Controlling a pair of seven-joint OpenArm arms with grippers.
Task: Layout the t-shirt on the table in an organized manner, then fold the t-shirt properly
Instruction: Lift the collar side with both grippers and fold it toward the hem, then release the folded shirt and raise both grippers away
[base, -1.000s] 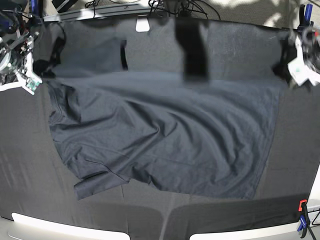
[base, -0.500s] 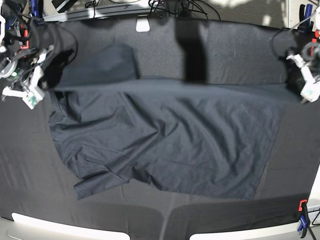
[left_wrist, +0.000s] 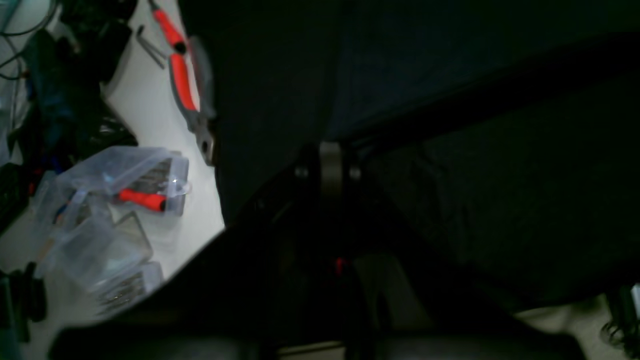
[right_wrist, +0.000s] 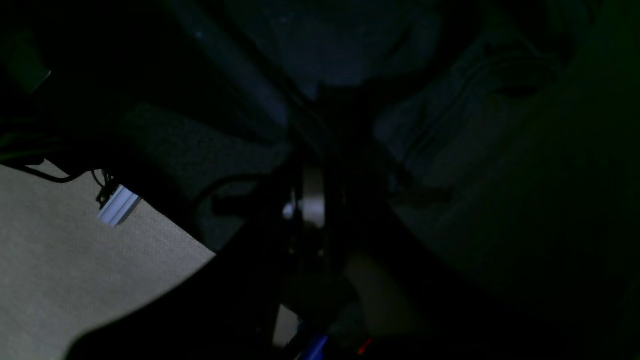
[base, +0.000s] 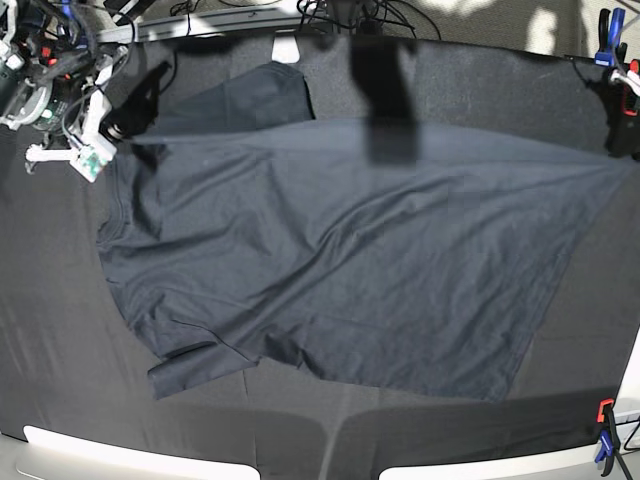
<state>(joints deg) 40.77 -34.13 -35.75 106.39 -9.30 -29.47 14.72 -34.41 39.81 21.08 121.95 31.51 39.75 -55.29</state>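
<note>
We look down on a wide black table (base: 60, 330) with a dark navy t-shirt (base: 330, 270) spread across most of it. The shirt's far edge is pulled taut in a nearly straight line between our two arms, running from the far left corner to the far right edge of the overhead view. Its near hem lies loose and wrinkled, with one sleeve (base: 195, 368) folded out at the near left. Bare table shows on the near side and down both sides of the shirt, and a red and blue clamp (base: 605, 435) grips the near right corner.

Our right claw (base: 118, 128) sits at the far left of the overhead view, closed on the shirt's corner there. Our left claw (base: 622, 128) is at the far right edge, mostly cut off by the frame; its fingers are together, and the shirt's taut corner leads straight to it, so it appears clamped on the fabric.

Both wrist views are very dark around the claws, and the claw tips cannot be made out. The left wrist view shows red-handled pliers (left_wrist: 182, 85) and clear plastic boxes (left_wrist: 107, 220) on a white surface beyond the table's edge.
</note>
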